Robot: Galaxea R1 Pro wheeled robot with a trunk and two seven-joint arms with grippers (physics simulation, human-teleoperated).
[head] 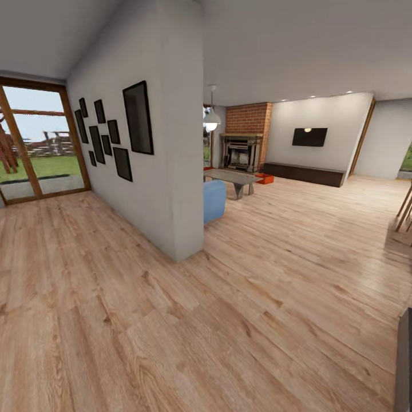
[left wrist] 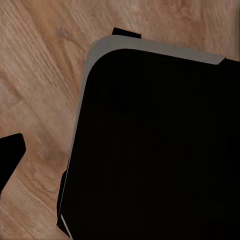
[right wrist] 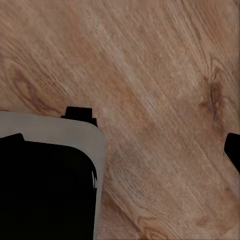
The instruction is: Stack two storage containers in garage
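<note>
**One container glimpsed far off by the fireplace**

One orange-red storage container (head: 264, 178) shows in the head view, small and distant, lying on the light wood-plank floor (head: 240, 320) of the living room just in front of the brick fireplace (head: 242, 150) and beyond the low coffee table (head: 232, 178). A sliver of the same colour shows beside the table near the blue sofa (head: 214, 200); it may be the second container, but it is too small to tell. A white partition wall (head: 166, 160) hung with dark frames stands between the robot and that corner.

Judging by its look, the box is a rigid, topless, low-walled tray, probably light and not fragile, with smooth walls that could slip under a weak pinch. The sensible hold is on a rim, fingers straddling a wall, or one arm on each short end. Its long axis appears to run roughly across the view, but at this range that cannot be told.

Both wrist views look down on planks and the robot's dark base; whether either end effector is apart or together, I cannot tell.
</note>
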